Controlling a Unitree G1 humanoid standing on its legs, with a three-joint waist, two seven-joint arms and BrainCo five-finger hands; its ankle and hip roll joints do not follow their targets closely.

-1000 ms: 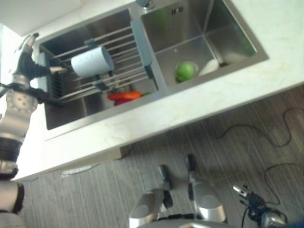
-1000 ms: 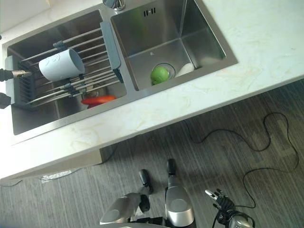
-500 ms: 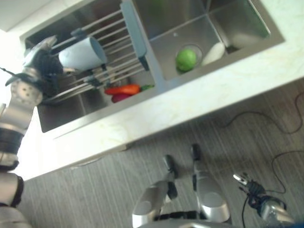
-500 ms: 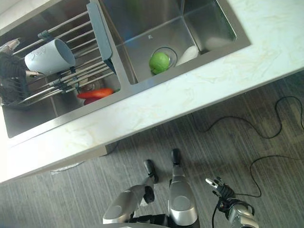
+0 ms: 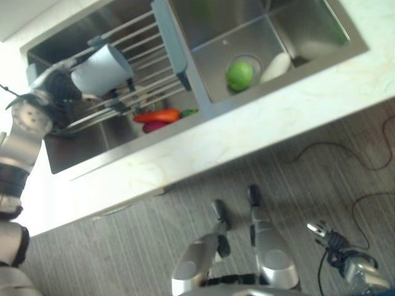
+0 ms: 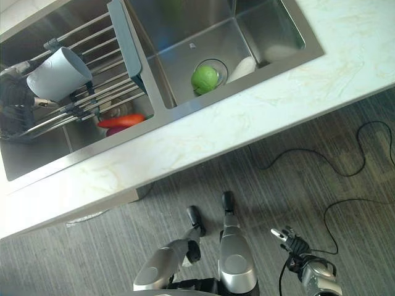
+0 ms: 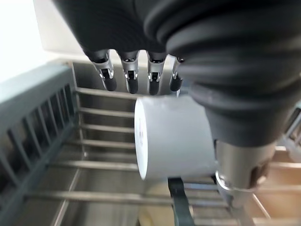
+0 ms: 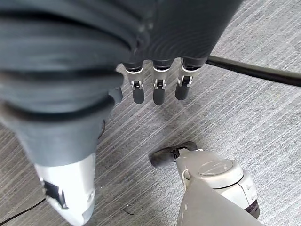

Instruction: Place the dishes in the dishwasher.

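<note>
A white cup point(image 5: 102, 69) lies on its side on the bars of a drying rack point(image 5: 157, 58) across the left basin of the steel sink point(image 5: 349, 52). My left hand point(image 5: 58, 91) is at the cup's left end. In the left wrist view its straight fingers point(image 7: 129, 75) reach over the cup point(image 7: 174, 136) and the thumb point(image 7: 244, 174) lies along its other side; the hand is open, not closed on it. My right hand point(image 6: 296, 246) hangs low over the floor, its fingers point(image 8: 157, 89) relaxed, holding nothing.
Under the rack lie an orange-red vegetable point(image 5: 157, 115) and something dark red. In the right basin a green ball-shaped fruit point(image 5: 239, 75) sits on the drain beside a white object point(image 5: 274, 66). A pale marbled counter point(image 5: 259, 129) fronts the sink; grey striped floor lies below.
The camera has shifted. My left hand has moved from the rack's left end in to the cup and now brackets it. The right hand still hangs low.
</note>
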